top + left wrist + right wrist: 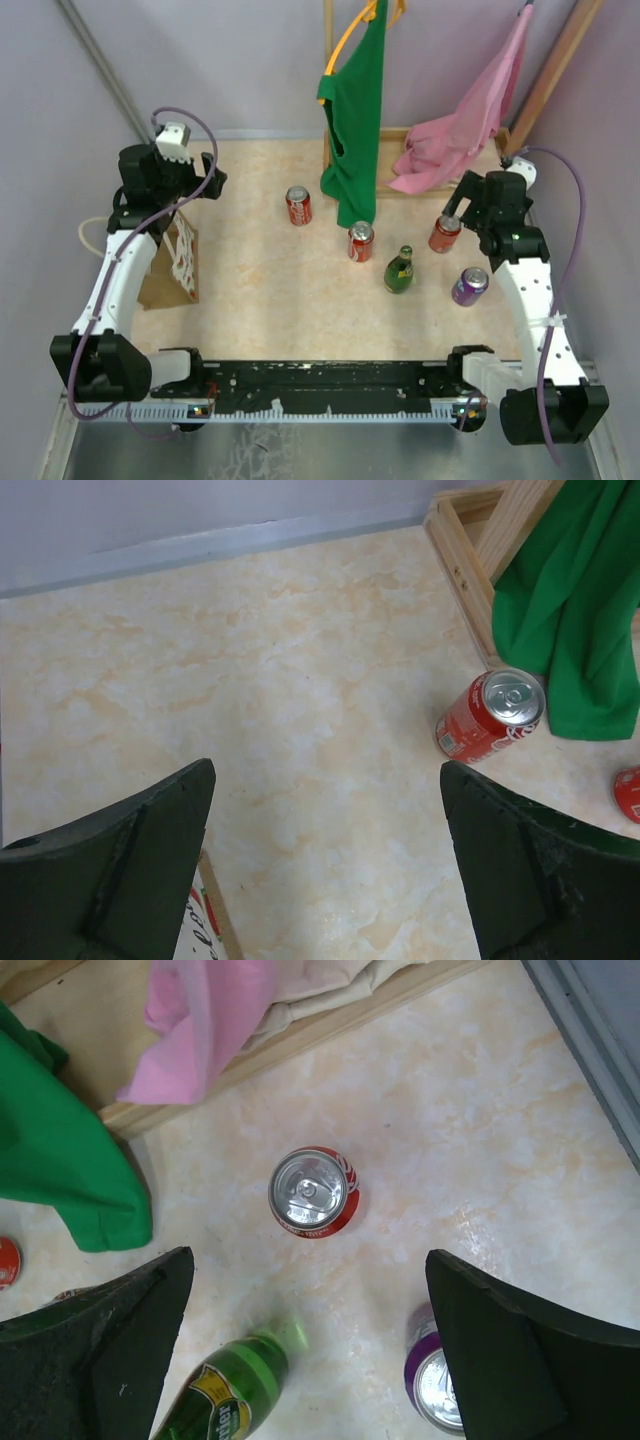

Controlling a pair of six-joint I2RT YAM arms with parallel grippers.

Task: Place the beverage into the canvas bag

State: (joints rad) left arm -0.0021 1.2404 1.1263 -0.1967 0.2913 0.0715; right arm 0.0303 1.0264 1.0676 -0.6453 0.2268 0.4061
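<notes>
The canvas bag (170, 262), tan-brown with white rope handles, stands at the left under my left arm; its tan edge shows at the bottom of the left wrist view (218, 920). Three red cans (298, 205) (360, 241) (444, 233), a green bottle (399, 269) and a purple can (469, 286) stand on the table. My left gripper (208, 180) (325, 865) is open and empty, above the bag's far side. My right gripper (455, 208) (310, 1350) is open and empty, above the red can (313, 1192), green bottle (225, 1395) and purple can (435, 1385).
A wooden rack (400, 135) at the back holds a hanging green shirt (355, 120) and a pink cloth (465, 125). The green shirt hangs just behind the middle red can. Grey walls close in the table on the left, back and right.
</notes>
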